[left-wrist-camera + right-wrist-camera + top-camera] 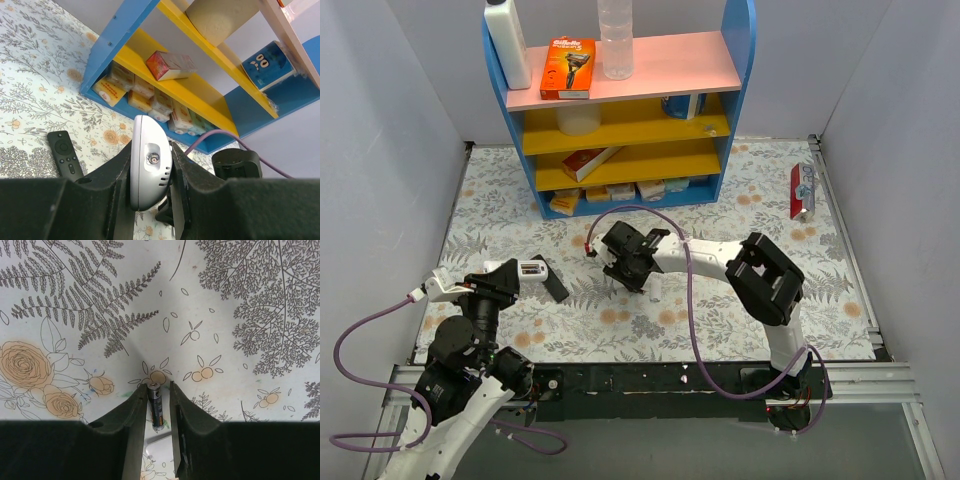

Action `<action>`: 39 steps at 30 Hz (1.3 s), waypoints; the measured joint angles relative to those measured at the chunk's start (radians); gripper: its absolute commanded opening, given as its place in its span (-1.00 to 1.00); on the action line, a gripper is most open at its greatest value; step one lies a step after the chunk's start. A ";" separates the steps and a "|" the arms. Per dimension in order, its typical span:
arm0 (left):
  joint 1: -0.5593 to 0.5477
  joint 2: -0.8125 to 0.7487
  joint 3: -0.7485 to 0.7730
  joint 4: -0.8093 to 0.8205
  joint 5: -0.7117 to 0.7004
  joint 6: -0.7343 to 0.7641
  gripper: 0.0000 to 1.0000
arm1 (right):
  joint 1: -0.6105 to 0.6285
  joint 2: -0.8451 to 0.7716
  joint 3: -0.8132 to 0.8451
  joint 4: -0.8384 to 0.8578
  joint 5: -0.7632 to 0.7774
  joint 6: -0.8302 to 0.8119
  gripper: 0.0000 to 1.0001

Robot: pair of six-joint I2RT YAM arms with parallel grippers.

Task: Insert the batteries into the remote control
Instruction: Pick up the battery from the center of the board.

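My left gripper [523,271] is shut on a white-grey remote control [149,175] and holds it off the table, its end pointing at the shelf. A black remote [65,154] lies flat on the floral mat just beside it, and also shows in the top view [553,282]. My right gripper [159,386] points down at the mat near the table's middle [623,268]. Its jaws stand narrowly around one slim dark battery [156,405] with a silvery end. A small white piece [165,442] lies on the mat under it. No other batteries show.
A blue, yellow and pink shelf [620,110] stands at the back with boxes, a razor pack [567,67] and bottles. A red packet [802,190] lies at the far right. Grey walls close in both sides.
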 measured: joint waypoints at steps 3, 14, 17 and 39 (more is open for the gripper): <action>0.000 0.000 0.000 0.000 0.000 0.001 -1.00 | 0.007 0.018 0.030 -0.022 0.017 -0.006 -0.36; 0.000 0.000 0.000 0.000 0.001 0.007 -1.00 | 0.031 0.053 0.091 -0.087 0.079 -0.009 -0.37; 0.000 0.000 0.000 0.000 0.003 0.007 -1.00 | 0.036 0.055 0.093 -0.090 0.094 -0.008 -0.37; 0.000 0.006 -0.095 0.087 0.203 -0.066 -1.00 | 0.043 -0.033 0.015 -0.109 0.098 -0.005 -0.97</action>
